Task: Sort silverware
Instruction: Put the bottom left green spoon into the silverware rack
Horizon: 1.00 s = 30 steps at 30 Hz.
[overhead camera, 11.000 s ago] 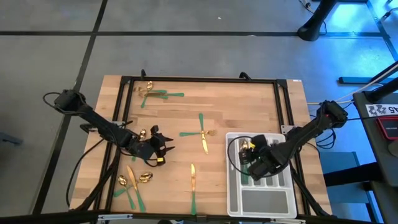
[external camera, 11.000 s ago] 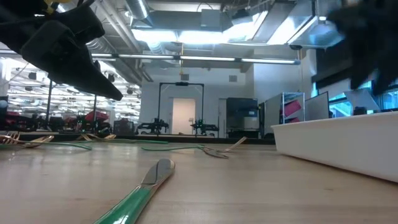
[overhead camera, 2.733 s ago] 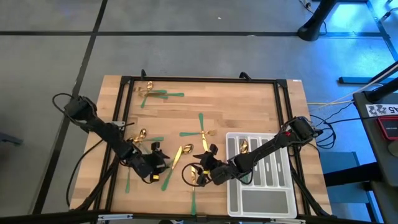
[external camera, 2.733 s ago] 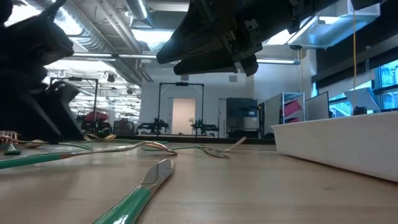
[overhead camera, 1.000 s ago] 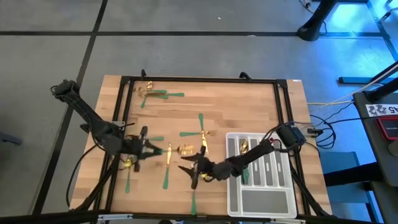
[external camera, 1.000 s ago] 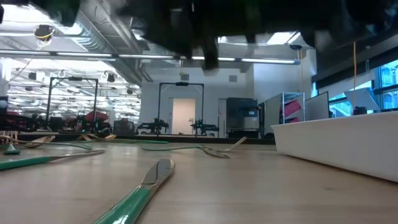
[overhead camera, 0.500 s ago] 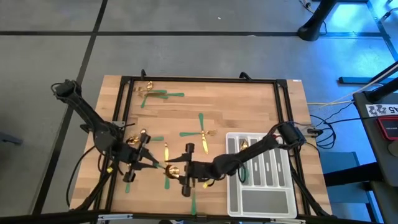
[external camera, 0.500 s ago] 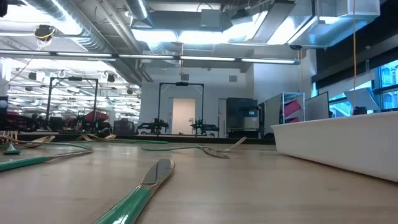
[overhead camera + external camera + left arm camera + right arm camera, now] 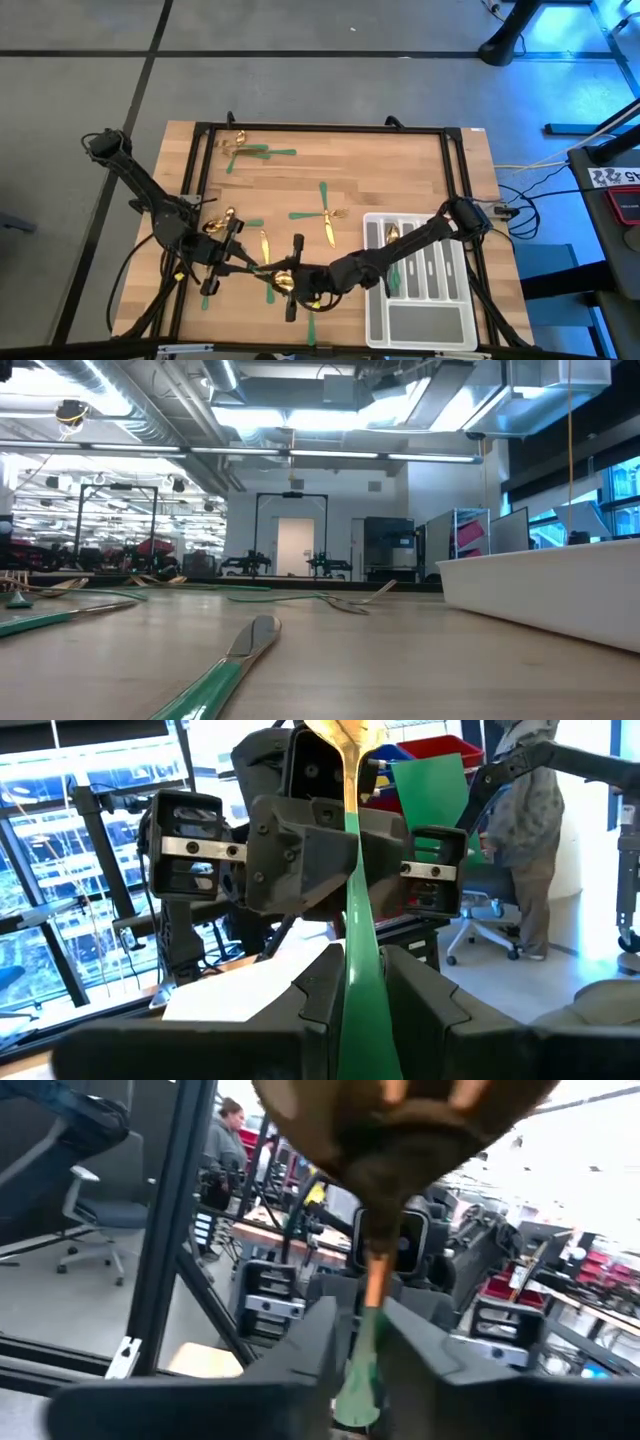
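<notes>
A spoon (image 9: 283, 281) with a gold head and a green handle hangs over the table's near middle, between my two grippers. My left gripper (image 9: 248, 266) comes at it from the left and is shut on its handle. My right gripper (image 9: 291, 280) faces it from the right and is shut on the same spoon. In the left wrist view the handle (image 9: 355, 950) rises to the gold head, with my right gripper (image 9: 330, 850) behind it. More silverware lies flat on the wood: a knife (image 9: 225, 670), a crossed pair (image 9: 325, 212) and a far-left cluster (image 9: 245, 150). My left gripper pinches the spoon's green handle (image 9: 352, 982) between its two fingers, coming about level from the table's left. The spoon runs on beyond the fingers and upward, clear of the table. My right gripper pinches the green handle just below the copper neck (image 9: 362, 1365) between its two fingers, coming about level from the table's right. The gold head (image 9: 400, 1130) stands above the fingers, close to the camera. The spoon is clear of the table.
The pale grey divided tray (image 9: 375, 322) stands at the near right, with some silverware (image 9: 392, 236) in its slots; its wall (image 9: 540, 590) shows in the low view. Another piece (image 9: 266, 245) lies on the table under the grippers. A person (image 9: 228, 1140) stands in the room beyond.
My right gripper has risen from near the table, gone toward the left gripper and rolled, and now stands at the spoon's head. My left gripper has tipped up and rolled a little. The spoon has shifted toward the table's near edge, staying clear of the table.
</notes>
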### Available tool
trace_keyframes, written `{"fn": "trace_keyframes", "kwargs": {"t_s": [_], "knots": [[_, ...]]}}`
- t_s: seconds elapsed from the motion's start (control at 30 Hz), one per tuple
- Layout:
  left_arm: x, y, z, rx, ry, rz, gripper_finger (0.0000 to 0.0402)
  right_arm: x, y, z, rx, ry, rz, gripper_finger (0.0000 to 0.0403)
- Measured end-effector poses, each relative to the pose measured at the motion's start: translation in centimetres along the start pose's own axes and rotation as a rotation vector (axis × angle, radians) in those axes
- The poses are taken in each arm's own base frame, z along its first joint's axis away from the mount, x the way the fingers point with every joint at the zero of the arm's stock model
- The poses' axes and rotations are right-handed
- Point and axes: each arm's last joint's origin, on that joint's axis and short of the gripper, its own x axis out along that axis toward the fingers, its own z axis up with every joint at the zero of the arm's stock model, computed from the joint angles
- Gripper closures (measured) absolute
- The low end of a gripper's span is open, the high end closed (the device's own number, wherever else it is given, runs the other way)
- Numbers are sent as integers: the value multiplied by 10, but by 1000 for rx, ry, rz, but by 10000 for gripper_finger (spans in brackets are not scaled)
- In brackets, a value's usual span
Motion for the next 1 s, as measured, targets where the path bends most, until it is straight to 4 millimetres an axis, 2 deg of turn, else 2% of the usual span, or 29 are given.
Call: {"fn": "trace_keyframes", "kwargs": {"t_s": [0.1,0.3,0.37,0.43,0.5,0.67,0.77,0.9,1.0], "knots": [[0,0,-1,7,7,1,348,-1,2,-1,-8,20,-12,388],[1,2,-7,-22,77,31,335,-17,7,12,-36,190,-137,383],[1,3,-13,-66,124,20,318,-31,4,22,-38,299,-190,392],[1,1,-19,-85,184,-16,298,-46,-4,42,54,350,-226,394],[0,3,-28,-86,258,12,280,-63,-17,54,143,435,-292,392],[-5,5,-45,-160,423,95,259,-111,-49,47,464,792,-374,394],[-8,6,-51,-190,480,141,257,-147,-69,40,645,1094,-537,394],[-13,5,-58,-172,536,213,257,-178,-71,13,720,1489,-767,394],[-19,6,-67,-115,555,315,257,-190,-71,4,812,1550,-790,394]]}}
